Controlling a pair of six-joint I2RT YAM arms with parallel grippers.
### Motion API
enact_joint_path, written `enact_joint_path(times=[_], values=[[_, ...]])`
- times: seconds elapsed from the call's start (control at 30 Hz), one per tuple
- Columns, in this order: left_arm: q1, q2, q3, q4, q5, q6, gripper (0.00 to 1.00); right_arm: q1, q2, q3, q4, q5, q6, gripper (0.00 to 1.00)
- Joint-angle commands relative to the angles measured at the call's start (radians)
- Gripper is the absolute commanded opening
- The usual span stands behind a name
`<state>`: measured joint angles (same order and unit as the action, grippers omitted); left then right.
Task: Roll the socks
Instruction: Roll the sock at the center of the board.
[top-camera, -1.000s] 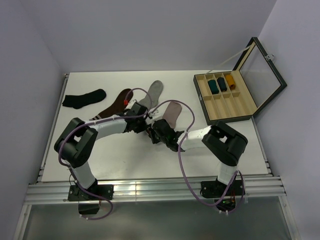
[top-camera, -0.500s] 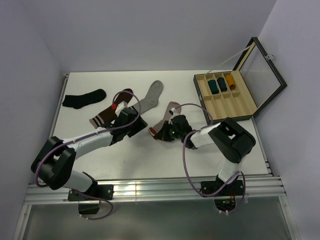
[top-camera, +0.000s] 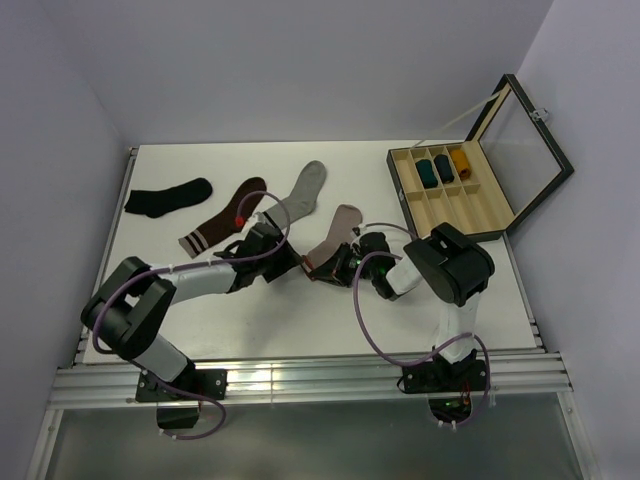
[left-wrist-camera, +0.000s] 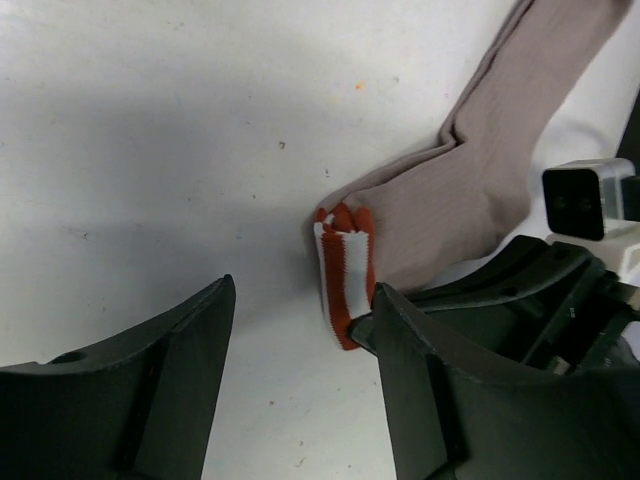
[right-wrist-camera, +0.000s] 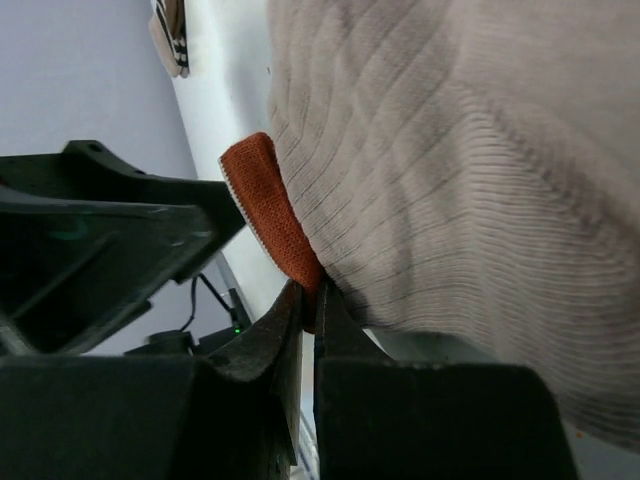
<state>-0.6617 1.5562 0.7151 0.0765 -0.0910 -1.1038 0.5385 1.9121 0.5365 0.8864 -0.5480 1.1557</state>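
The dusty pink sock lies flat at mid-table, its red-and-white cuff bunched at the near end. My right gripper is shut on the cuff's red edge, low on the table. The sock's ribbed body fills the right wrist view. My left gripper is open, at the cuff. Its gap is over the cuff, and its right finger sits beside it. The light grey sock lies flat behind it, its cuff end partly hidden by cable.
A dark brown sock with pale striped cuff and a black sock lie at the back left. An open wooden box with rolled socks in its compartments stands at the right, lid raised. The two grippers are close together.
The right gripper keeps its hold on the pink cuff. The left gripper has barely moved. Both arms' elbows have shifted, and the sock has moved a little.
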Motion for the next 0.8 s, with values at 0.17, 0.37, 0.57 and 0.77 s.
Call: enact_joint_path(times=[0.17,0.37,0.57,0.77], values=[[-0.007,0.088,0.095,0.037,0.024,0.007,0.59,-0.023,0.013,0.003,-0.076,-0.032,0.032,0.01],[-0.009,0.142,0.136,0.011,0.025,0.01,0.5,-0.028,0.033,0.01,-0.076,-0.038,0.042,0.02],[-0.018,0.173,0.156,-0.035,0.016,0.015,0.29,-0.029,0.018,0.02,-0.112,-0.027,0.022,0.04],[-0.036,0.191,0.213,-0.133,-0.019,0.048,0.13,-0.017,-0.085,0.072,-0.301,0.031,-0.123,0.17]])
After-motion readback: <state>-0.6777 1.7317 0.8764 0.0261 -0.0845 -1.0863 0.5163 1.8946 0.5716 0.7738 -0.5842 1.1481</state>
